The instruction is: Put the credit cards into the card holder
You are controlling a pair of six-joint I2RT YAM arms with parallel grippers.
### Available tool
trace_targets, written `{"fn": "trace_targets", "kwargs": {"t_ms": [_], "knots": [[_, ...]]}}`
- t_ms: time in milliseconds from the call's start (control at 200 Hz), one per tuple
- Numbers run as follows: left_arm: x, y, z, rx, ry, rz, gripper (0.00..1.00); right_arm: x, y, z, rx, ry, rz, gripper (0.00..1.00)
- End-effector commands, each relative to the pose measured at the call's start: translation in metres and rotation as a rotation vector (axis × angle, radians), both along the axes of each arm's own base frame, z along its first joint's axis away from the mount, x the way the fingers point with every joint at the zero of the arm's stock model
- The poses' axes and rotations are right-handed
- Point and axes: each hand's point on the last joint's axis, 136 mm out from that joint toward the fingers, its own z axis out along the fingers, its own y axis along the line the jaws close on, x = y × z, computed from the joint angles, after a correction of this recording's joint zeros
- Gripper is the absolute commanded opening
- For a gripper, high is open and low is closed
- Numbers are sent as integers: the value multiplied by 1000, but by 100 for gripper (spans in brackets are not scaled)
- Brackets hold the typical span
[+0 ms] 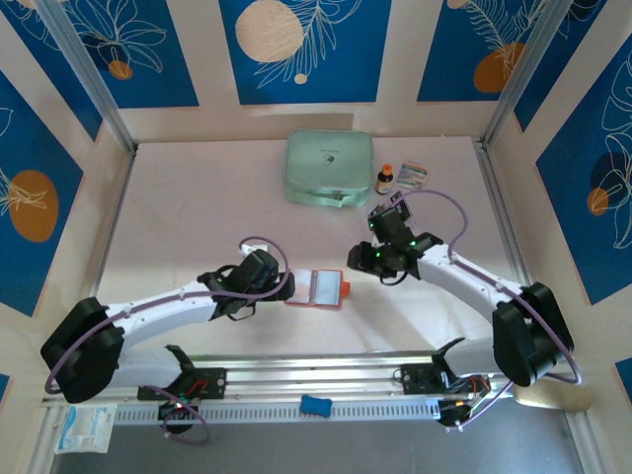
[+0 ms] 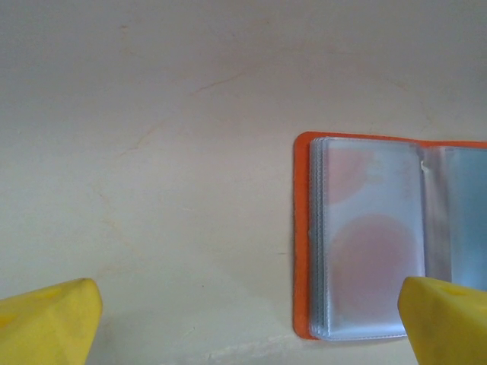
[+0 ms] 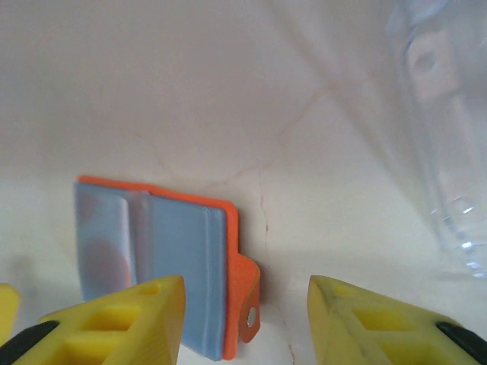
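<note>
Left hand (image 2: 251, 327), spread wide and empty, is hovering at 9 o'clock of the card holder (image 2: 365, 236), which is lying unfolded on the desk (image 1: 197, 197) with a credit card (image 2: 373, 258) showing inside. Right hand (image 3: 243, 319), half open and likewise empty, is hovering at 2 o'clock.

surface: pale table (image 1: 197, 197)
centre: orange card holder (image 1: 318, 288), lying open
far side: mint-green zip case (image 1: 329, 168), small brown bottle (image 1: 384, 179), printed packet (image 1: 413, 177)

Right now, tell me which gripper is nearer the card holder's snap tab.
Right. The right gripper hangs open with the snap tab on the table below its fingers, at the card holder's right edge; the left gripper sits at the opposite edge.
</note>
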Motion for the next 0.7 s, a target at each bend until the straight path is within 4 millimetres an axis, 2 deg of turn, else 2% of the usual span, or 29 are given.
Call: {"fn": "trace_targets", "kwargs": {"t_ms": [0,200,405,695], "knots": [[4,-11,7,-27,-7,-17,100,12,-12,32,-7,-49,16,47],[5,-14,5,-27,-4,-22,100,44,-37,54,-101,-75,-13,47],[7,-18,1,-27,3,-36,100,72,-52,50,-254,-30,-12,42],[8,-24,-6,-26,19,-55,100,102,-58,39,-409,17,23,34]]}}
